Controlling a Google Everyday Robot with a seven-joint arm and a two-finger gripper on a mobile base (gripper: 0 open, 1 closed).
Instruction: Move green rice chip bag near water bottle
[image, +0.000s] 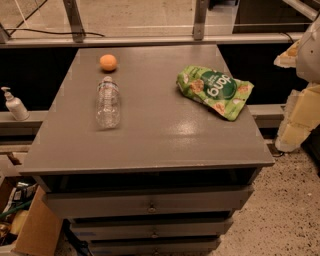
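Note:
The green rice chip bag (215, 90) lies flat on the right side of the grey cabinet top (165, 135), its dark green round logo facing up. The water bottle (108, 103) lies on its side on the left part of the top, cap toward the far edge. A wide stretch of bare top separates the two. My gripper (302, 95) shows as pale cream and white parts at the right edge of the camera view, off the cabinet and to the right of the bag, touching nothing.
An orange ball (108, 62) sits just beyond the bottle's cap. A white pump dispenser (14, 104) stands on a ledge to the left. The cabinet has drawers (150, 202) below, and a cardboard box (30, 227) sits on the floor at lower left.

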